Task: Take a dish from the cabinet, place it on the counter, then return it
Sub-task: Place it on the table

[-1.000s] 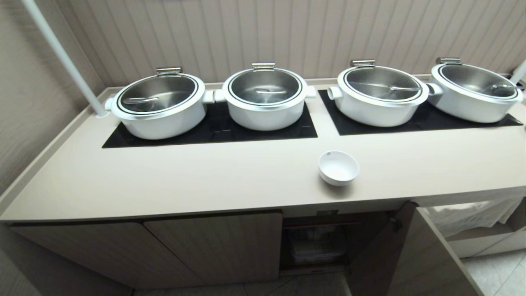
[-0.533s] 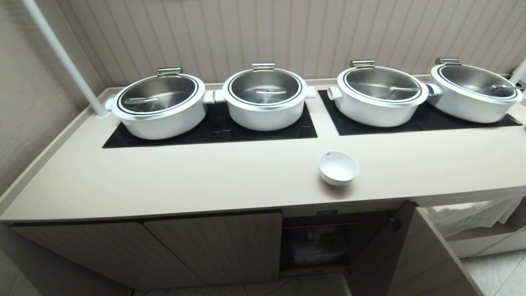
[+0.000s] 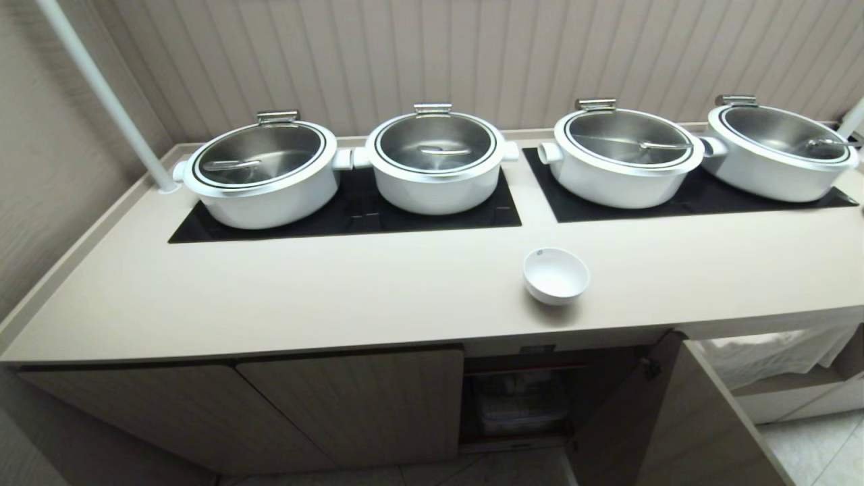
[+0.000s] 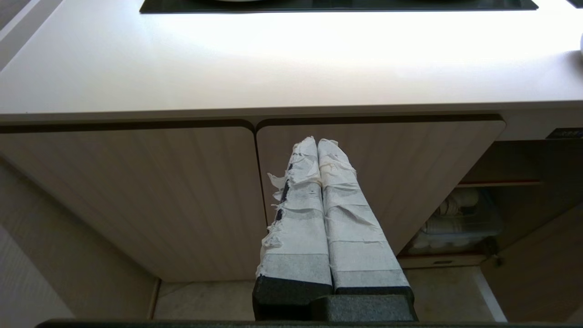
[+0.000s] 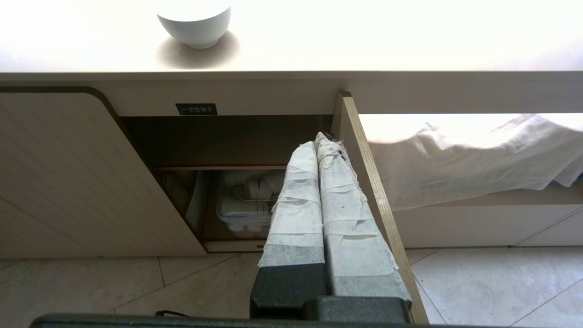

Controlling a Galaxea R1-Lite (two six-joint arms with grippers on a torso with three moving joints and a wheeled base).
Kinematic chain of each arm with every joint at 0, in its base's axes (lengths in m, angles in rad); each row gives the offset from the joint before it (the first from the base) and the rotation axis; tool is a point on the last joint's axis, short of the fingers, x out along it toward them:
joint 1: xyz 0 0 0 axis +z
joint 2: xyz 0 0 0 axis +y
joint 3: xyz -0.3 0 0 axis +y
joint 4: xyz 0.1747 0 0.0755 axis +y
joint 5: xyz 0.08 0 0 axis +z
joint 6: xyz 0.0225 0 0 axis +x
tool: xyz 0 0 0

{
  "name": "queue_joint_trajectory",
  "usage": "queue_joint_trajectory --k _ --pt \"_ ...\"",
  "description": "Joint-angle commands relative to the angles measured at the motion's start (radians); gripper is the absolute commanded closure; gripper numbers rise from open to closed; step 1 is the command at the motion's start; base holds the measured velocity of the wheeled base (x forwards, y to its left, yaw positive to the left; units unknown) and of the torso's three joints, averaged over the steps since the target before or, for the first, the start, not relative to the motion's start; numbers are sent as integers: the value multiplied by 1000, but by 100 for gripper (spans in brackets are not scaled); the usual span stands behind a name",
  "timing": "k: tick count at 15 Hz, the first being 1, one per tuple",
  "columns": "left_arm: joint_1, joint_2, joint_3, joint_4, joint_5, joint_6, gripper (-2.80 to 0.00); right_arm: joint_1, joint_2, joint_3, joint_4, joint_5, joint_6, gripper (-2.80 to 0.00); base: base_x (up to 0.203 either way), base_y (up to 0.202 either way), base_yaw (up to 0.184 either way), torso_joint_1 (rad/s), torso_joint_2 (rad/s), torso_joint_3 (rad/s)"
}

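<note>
The head view looks down on the bench from above; both wrist views sit low, facing the cabinet, sharing its open compartment.

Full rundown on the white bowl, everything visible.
The bowl is small, round, plain glossy white, ceramic-looking, with a narrow foot seen in the right wrist view. A tiny dark mark sits near its rim. It stands upright, looks empty, on the counter near the front edge, above the open cabinet bay. Only the counter touches it; no gripper is near.
</note>
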Motion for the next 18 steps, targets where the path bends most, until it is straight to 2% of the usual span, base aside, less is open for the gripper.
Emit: queue_joint_trajectory --k 1,18 --pt "0 0 0 0 0 -1 0 0 2 0 0 0 2 0 0 0 0 0 0 0" --pt "0 0 0 0 0 -1 0 0 2 0 0 0 2 0 0 0 0 0 0 0"
